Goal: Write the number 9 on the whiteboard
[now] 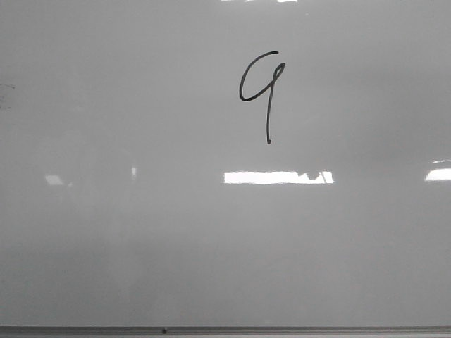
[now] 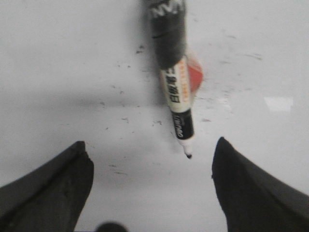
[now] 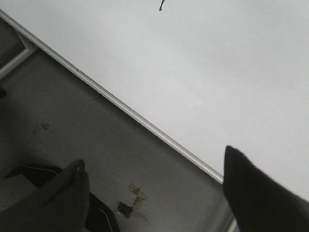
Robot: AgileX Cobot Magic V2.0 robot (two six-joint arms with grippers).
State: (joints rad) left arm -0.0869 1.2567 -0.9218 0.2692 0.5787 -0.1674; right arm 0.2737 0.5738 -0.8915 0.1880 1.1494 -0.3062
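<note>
The number 9 (image 1: 262,88) is a thin black stroke with an open loop and a long tail, high on the whiteboard (image 1: 141,246), right of the middle. No gripper shows in the front view. My left gripper (image 2: 152,166) is open over the board (image 2: 58,58); a black and white marker (image 2: 174,77) lies flat on the board beyond the fingers, uncapped tip pointing back between them, untouched. My right gripper (image 3: 154,181) is open and empty over the grey surface beside the board's frame (image 3: 120,108). The tail end of a black stroke (image 3: 161,6) shows at the right wrist view's edge.
The board's grey frame strip (image 1: 282,329) runs along the front edge. Bright light reflections (image 1: 278,177) lie on the board. Small ink specks (image 2: 120,92) dot the board near the marker. A scrap of tape (image 3: 133,195) sits on the grey surface (image 3: 72,125).
</note>
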